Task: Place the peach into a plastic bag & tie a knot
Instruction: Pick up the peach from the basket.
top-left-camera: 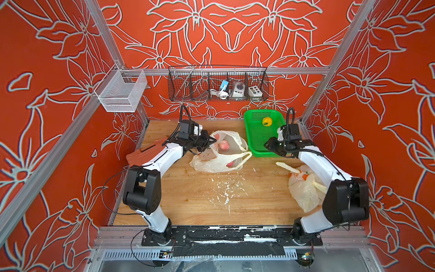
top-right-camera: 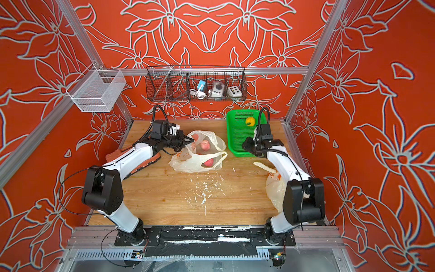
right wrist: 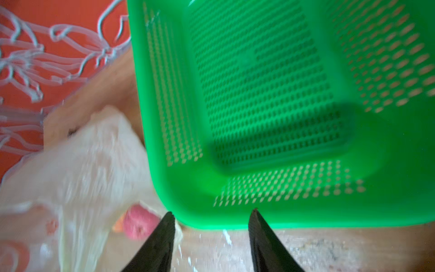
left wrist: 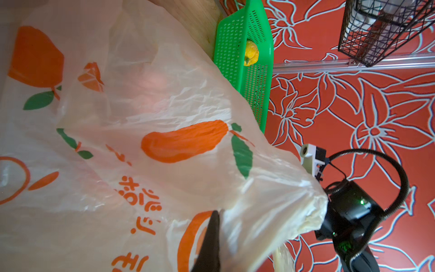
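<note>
The spread shows in both top views only: the plastic bag (top-left-camera: 211, 166) lies open mid-frame on the wooden table (top-left-camera: 188, 200), a peach (top-left-camera: 223, 145) in its mouth and a second peach (top-left-camera: 231, 164) lower, behind the near handle loop, which is not tied. The left gripper (top-left-camera: 210, 141) sits at the bag's left rim. The left wrist view adds what the top views hide: one dark fingertip (left wrist: 210, 235) pressed into the orange-printed plastic, so we mark it clamped tight on the bag. A peach there is just a pink blur through the film. The right gripper (right wrist: 212, 211) shows best in the blurred right wrist view, jaws parted, nothing between them, over the near corner of the green basket (top-left-camera: 256, 139); in the top views its wrist covers it. The basket holds one yellow fruit (top-left-camera: 267, 121) near its upper end. The black wire basket (top-left-camera: 183, 89), upper middle, holds a white cable (top-left-camera: 220, 93) and button boxes. A second bag (top-left-camera: 303, 195) sits lower right, half under the right arm, top views only; we cannot tell if it is knotted.
</note>
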`<state>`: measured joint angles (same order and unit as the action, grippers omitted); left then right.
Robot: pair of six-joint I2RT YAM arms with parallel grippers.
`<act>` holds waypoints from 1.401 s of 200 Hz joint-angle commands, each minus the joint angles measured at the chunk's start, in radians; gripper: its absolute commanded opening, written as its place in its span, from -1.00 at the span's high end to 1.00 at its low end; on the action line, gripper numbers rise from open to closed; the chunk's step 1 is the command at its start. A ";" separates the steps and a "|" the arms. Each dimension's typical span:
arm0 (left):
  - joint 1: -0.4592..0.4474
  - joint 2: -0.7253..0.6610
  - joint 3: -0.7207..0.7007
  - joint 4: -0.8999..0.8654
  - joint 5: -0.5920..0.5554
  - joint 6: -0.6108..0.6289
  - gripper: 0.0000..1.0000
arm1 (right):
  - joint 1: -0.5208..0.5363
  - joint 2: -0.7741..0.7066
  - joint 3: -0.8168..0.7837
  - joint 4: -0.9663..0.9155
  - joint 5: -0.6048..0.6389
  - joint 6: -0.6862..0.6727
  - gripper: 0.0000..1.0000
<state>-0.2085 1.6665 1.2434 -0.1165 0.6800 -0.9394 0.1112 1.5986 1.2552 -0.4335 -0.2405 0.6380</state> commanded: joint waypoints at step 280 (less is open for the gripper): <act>0.002 -0.111 -0.040 -0.097 0.044 0.110 1.00 | -0.047 0.610 0.503 0.329 0.115 0.088 0.37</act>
<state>-0.2085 1.5898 1.2076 -0.2047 0.7181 -0.8452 0.0566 2.3764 1.9244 -0.2188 -0.0536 0.6758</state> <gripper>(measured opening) 0.047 0.528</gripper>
